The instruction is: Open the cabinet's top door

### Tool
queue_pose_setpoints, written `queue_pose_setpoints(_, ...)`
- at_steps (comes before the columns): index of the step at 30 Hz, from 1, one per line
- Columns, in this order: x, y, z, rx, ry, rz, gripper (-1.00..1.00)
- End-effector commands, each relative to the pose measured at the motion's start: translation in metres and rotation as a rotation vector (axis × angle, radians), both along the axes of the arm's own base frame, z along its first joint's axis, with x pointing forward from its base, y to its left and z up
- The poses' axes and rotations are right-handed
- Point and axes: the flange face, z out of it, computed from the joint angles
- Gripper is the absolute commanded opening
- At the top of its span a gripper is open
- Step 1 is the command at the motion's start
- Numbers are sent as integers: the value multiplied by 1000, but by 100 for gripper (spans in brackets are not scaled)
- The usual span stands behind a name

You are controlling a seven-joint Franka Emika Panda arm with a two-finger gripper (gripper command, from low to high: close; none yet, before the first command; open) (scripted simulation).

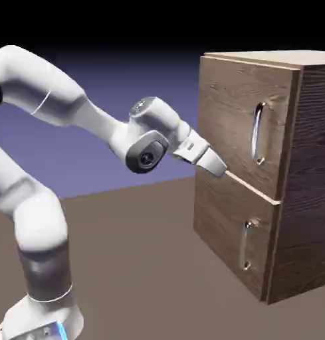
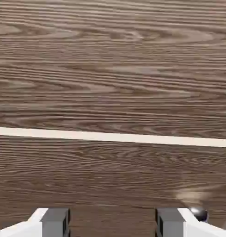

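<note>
The cabinet (image 1: 304, 166) stands at the exterior view's right, brown wood grain. Its top door (image 1: 231, 113) looks flush with the front, and its long silver bar handle (image 1: 258, 133) stands vertical near the right edge. My gripper (image 1: 220, 169) is close to the cabinet front at the pale seam (image 1: 254, 188) between the two doors, left of and below that handle. In the hand view, wood grain fills the picture, crossed by the pale seam (image 2: 113, 136). My gripper (image 2: 112, 223) is open, with nothing between the grey fingertips (image 2: 54, 221).
The smaller lower door (image 1: 224, 232) carries a shorter silver handle (image 1: 246, 246). A silver handle end (image 2: 198, 214) shows at the hand view's lower right; which door it belongs to I cannot tell. The white arm (image 1: 92, 113) spans from the lower left over the brown table (image 1: 145, 265).
</note>
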Motion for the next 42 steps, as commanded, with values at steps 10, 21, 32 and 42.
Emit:
queue_pose_setpoints(10,-7,15,39,-25,-102,24,0)
queue_pose_setpoints(21,-20,16,68,-43,-227,27,0)
queue_pose_setpoints(32,-31,0,81,-42,-364,16,0)
queue_pose_setpoints(42,-34,-26,79,-23,-494,2,0)
